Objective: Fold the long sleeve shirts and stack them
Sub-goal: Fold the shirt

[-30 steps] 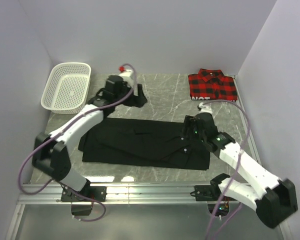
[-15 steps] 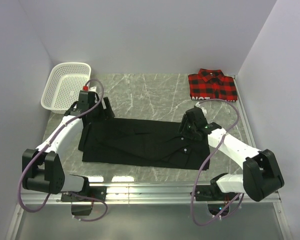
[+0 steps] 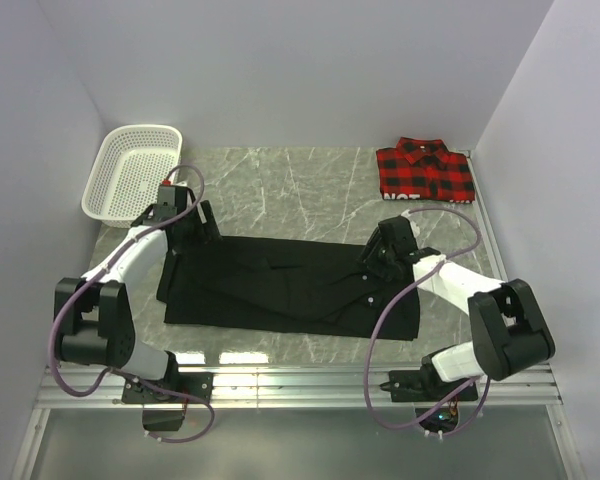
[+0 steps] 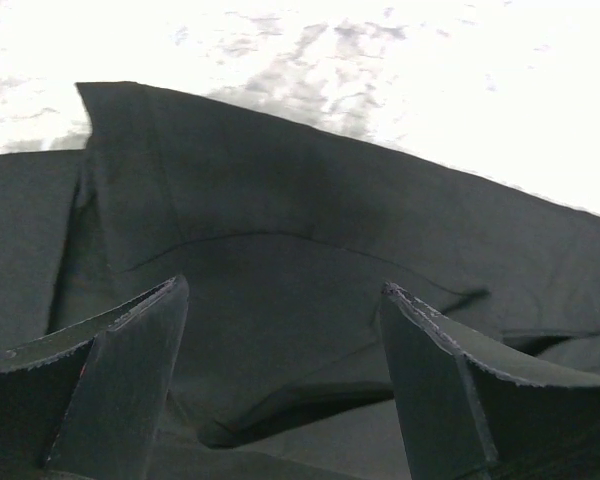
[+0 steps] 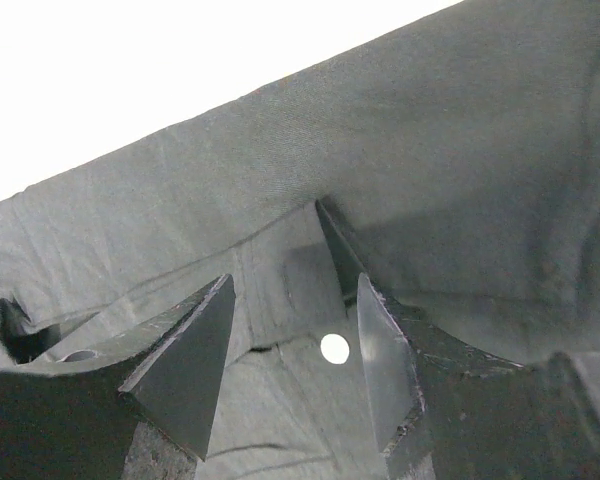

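My right gripper point(image 5: 292, 283) stands about half open, tips on the plain black button-up shirt point(image 3: 290, 285) astride a placket edge beside a small pale button point(image 5: 334, 348), nothing pinched that I can see; my left gripper point(image 4: 280, 290) gapes wide and empty over the shirt's other end; the shirt lies spread mid-table; I'd bite both far corners together and draw them evenly toward me; bare grey marble table point(image 3: 310, 185) lies beyond; the white plastic mesh basket point(image 3: 105, 160) crowds the far left, the folded red-and-black plaid shirt point(image 3: 425, 172) the far right.

You've got a grey marble-look tabletop point(image 3: 310, 190) w/ a black button-up shirt point(image 3: 280, 285) spread flat mid, folded red-black plaid shirt point(image 3: 425, 170) far-right corner, white plastic mesh basket point(image 3: 132, 185) far-left.
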